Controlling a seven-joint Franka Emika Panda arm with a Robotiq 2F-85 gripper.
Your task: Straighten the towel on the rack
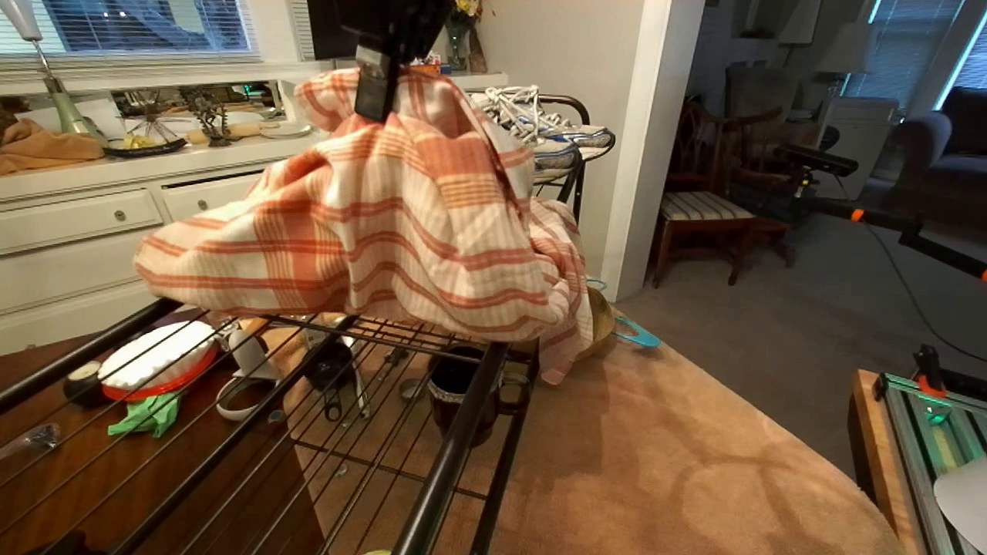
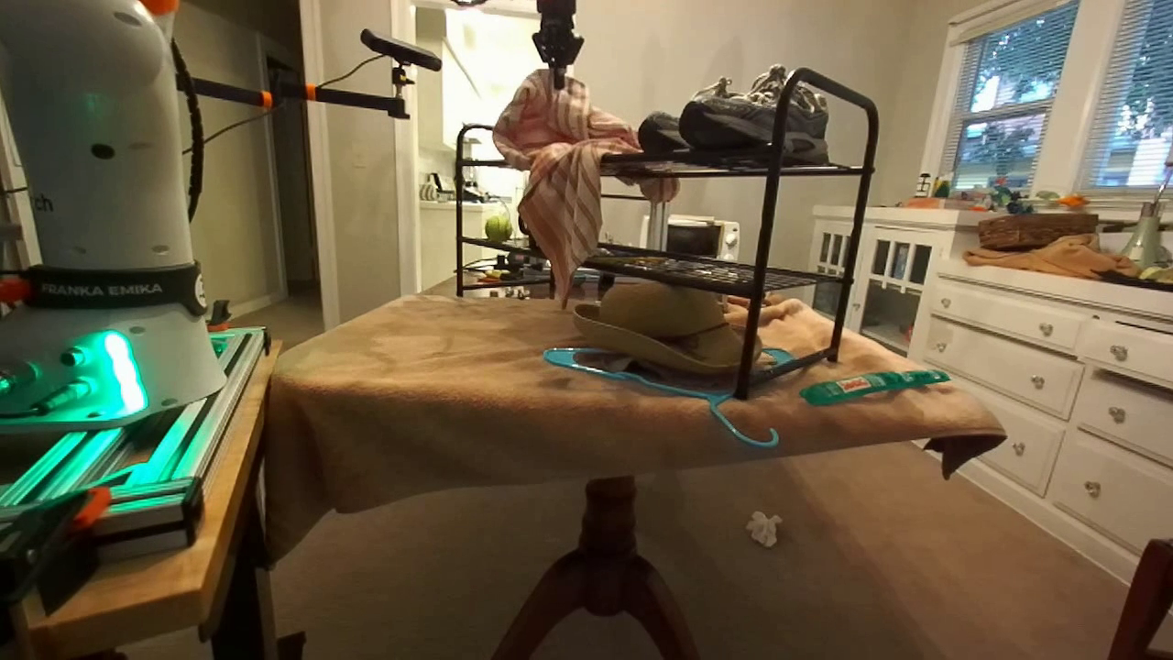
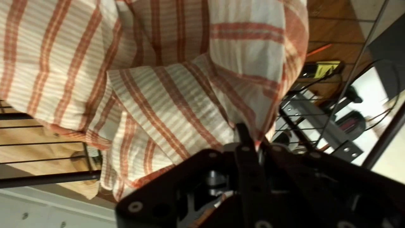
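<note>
The towel, white with orange-red stripes, lies bunched over one end of the black wire rack in both exterior views (image 1: 432, 239) (image 2: 561, 192). The rack shows in both exterior views (image 1: 463, 435) (image 2: 759, 275). My gripper (image 1: 375, 104) (image 2: 558, 78) is above the rack, shut on a fold of the towel and pulling it up into a peak. One towel corner hangs below the top shelf in an exterior view. In the wrist view, the towel (image 3: 177, 101) spreads in folds from the fingertips (image 3: 253, 137), with rack bars (image 3: 47, 179) beside it. The pinched cloth is partly hidden by the fingers.
Grey shoes (image 2: 751, 119) stand on the top shelf beside the towel. A hat (image 2: 651, 321), a blue hanger (image 2: 632, 374) and a green packet (image 2: 871, 385) lie on the cloth-covered table (image 2: 440, 394). A dark mug (image 1: 463, 401) stands under the rack's shelf.
</note>
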